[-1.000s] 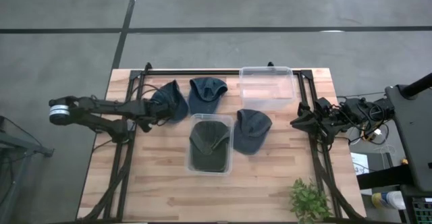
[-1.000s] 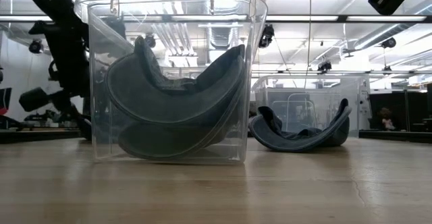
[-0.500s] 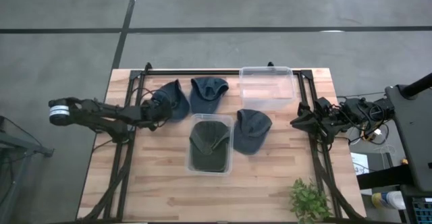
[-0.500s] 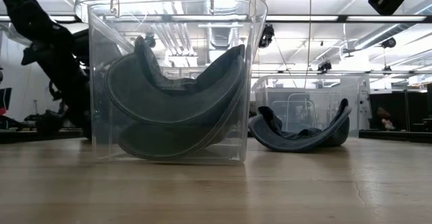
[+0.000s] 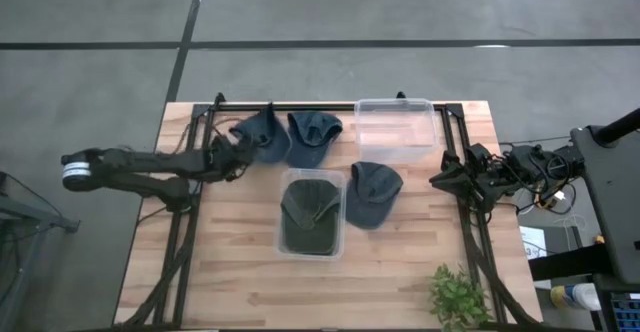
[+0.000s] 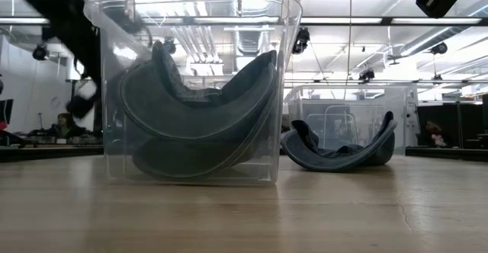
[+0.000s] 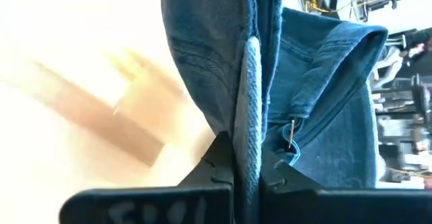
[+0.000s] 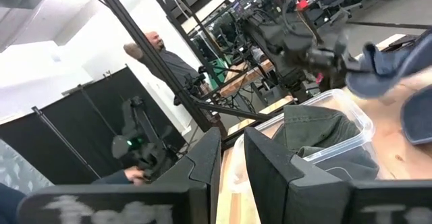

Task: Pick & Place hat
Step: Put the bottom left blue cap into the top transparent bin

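Left gripper [image 5: 238, 150] rising near the back left of the table, clamped on a blue hat [image 5: 262, 135] at its brim, beside another hat [image 5: 312, 137].

I find no text, label, brand or number that I can read anywhere here. Pale marks sit on the dark body of my left gripper [image 7: 246, 173] in its wrist view, and similar ones on my right gripper [image 8: 231, 158] in its own, but both are too smeared to make out. The hats, bins and table carry no lettering that I can see.
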Tool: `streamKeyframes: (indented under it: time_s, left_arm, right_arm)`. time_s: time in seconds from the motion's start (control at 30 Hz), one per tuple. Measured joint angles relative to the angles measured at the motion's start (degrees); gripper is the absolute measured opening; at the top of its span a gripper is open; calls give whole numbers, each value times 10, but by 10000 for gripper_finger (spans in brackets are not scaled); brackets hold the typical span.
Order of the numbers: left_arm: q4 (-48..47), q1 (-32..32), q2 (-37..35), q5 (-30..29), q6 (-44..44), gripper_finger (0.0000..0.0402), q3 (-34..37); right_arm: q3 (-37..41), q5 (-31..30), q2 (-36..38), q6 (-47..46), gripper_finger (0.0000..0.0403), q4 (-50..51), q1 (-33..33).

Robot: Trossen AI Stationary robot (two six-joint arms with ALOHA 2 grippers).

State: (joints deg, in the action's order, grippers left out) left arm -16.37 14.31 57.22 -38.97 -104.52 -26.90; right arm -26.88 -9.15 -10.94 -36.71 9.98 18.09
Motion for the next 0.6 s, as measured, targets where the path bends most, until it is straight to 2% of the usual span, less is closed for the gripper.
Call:
streamKeyframes:
  time_s: [0.13, 0.23, 0.33, 0.43, 0.53, 0.6]
  left_arm:
    - [-174, -6, -41, -46, 54, 5, -127]
    - [-216, -26, -52, -107, 138, 5, -228]
    - [-171, -55, -51, -155, 303, 5, -307]
    - [-75, -78, -48, -155, 474, 5, -347]
    - [33, -91, -48, -100, 615, 5, -351]
    - [101, -93, -46, -46, 676, 5, -342]
  right_arm:
    - [0, 0, 0, 1, 63, 0, 0]
    - [0, 0, 0, 4, 63, 0, 0]
    - [0, 0, 0, 10, 63, 1, 0]
    - [0, 0, 0, 23, 63, 1, 0]
    - [0, 0, 0, 41, 63, 1, 0]
    - [0, 0, 0, 45, 63, 1, 0]
